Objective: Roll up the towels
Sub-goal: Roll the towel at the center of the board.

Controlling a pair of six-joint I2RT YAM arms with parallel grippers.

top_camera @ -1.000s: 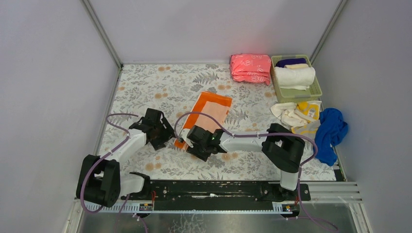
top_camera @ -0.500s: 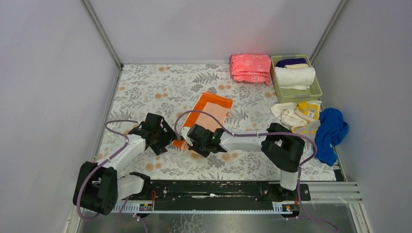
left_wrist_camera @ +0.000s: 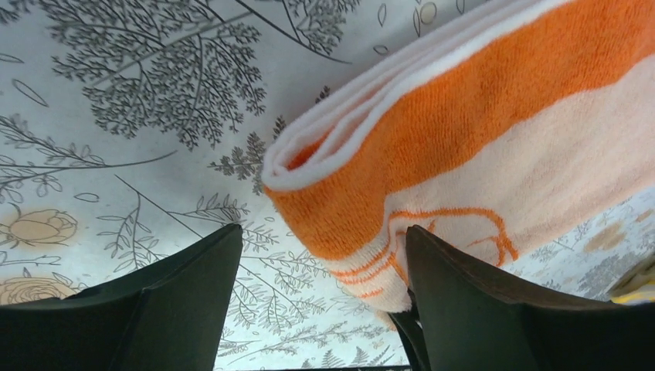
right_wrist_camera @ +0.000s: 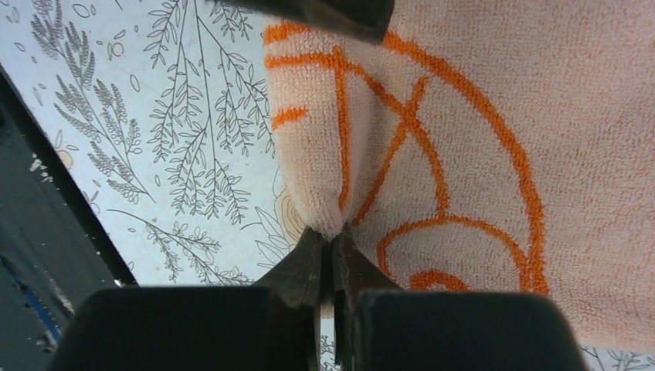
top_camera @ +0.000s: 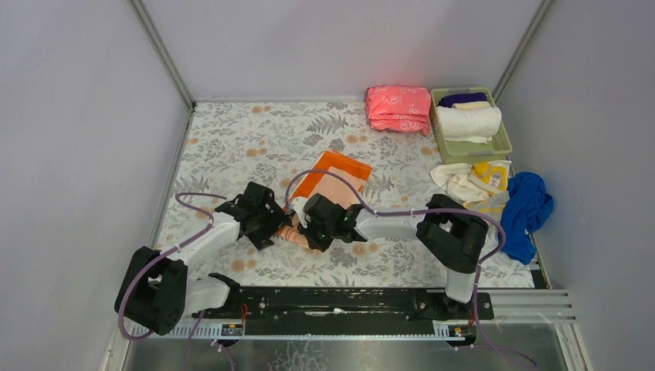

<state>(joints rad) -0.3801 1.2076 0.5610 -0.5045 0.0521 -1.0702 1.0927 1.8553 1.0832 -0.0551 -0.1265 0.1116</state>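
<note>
The orange towel (top_camera: 337,176) lies mid-table (top_camera: 232,139) with its near end doubled over, and the right gripper (right_wrist_camera: 332,241) is pinched tight on a tuck of cloth at that edge. The left gripper (left_wrist_camera: 320,236) sits just beside it, jaws spread wide with the folded end between them, gripping nothing. The blue towel (top_camera: 527,207) is heaped well apart at the right edge.
</note>
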